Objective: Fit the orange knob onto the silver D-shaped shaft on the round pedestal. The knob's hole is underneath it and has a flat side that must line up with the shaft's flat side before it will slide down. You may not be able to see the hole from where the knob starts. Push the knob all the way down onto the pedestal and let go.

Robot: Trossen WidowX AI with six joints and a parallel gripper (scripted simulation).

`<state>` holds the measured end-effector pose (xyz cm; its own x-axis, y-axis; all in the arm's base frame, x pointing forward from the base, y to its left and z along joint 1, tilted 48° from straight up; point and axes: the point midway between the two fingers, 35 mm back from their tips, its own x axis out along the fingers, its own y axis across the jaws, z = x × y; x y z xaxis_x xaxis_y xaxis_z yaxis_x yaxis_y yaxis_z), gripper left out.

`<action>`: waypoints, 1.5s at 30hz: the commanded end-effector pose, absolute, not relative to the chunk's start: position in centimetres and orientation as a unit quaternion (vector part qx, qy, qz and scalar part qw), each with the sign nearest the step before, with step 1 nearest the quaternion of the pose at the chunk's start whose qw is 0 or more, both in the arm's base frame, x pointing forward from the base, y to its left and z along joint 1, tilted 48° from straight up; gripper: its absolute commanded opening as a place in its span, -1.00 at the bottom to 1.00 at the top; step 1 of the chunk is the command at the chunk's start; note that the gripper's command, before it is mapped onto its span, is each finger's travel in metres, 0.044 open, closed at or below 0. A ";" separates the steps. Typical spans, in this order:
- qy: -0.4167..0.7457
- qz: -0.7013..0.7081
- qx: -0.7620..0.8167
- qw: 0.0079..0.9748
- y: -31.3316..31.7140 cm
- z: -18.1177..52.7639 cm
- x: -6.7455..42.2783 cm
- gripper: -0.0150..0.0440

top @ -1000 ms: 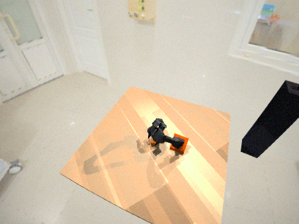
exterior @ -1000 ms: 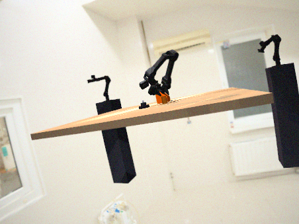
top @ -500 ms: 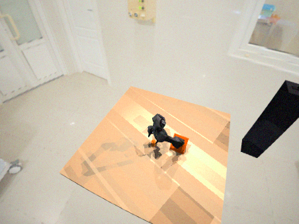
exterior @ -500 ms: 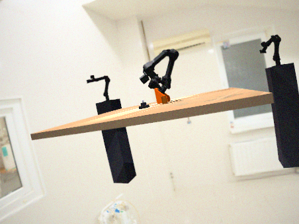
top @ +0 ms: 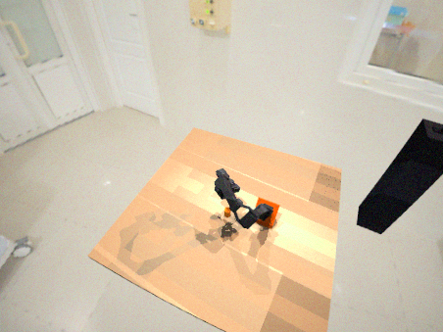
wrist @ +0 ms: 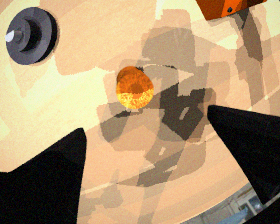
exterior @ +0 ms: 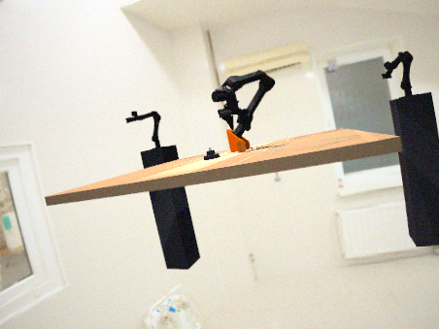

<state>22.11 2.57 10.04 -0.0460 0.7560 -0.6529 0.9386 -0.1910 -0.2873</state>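
- The wooden table (top: 162, 252) is a broad flat slab with pale and darker plank stripes; it carries every part, so the arm's reach covers them all.
- The arm (exterior: 257, 91) is dark and matt, folded in an arch above the table; it probably stands high so that its camera looks down on knob and pedestal together.
- The orange block (top: 272, 213) under the arm's foot is box-shaped with sharp corners.
- The gripper (wrist: 150, 160) is spread wide and holds nothing; its two dark pointed fingers frame the wrist view on both sides, well above the table.
- The round pedestal (wrist: 30, 35) is a dark grey stepped disc, with the silver shaft (wrist: 10, 36) upright at its middle.
- The orange knob (wrist: 134, 87) lies on the table apart from the pedestal, between the fingers' lines but below them. It is small and rounded, with a mottled glossy face; its hole does not show.
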 end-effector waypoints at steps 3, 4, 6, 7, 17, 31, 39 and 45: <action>0.616 -0.380 0.677 0.133 2.2 9.8 22.3 1.00; 0.616 -0.380 0.677 0.133 2.2 9.8 22.3 1.00; 0.616 -0.380 0.677 0.133 2.2 9.8 22.3 1.00; 0.618 -0.376 0.677 0.137 2.2 9.8 22.3 1.00; 0.715 -0.112 0.574 0.384 2.2 9.8 22.3 1.00; 0.715 -0.107 0.571 0.388 4.2 8.0 22.2 1.00; 0.715 -0.107 0.571 0.388 5.9 6.7 22.0 1.00; 0.715 -0.107 0.571 0.388 6.2 6.3 22.0 1.00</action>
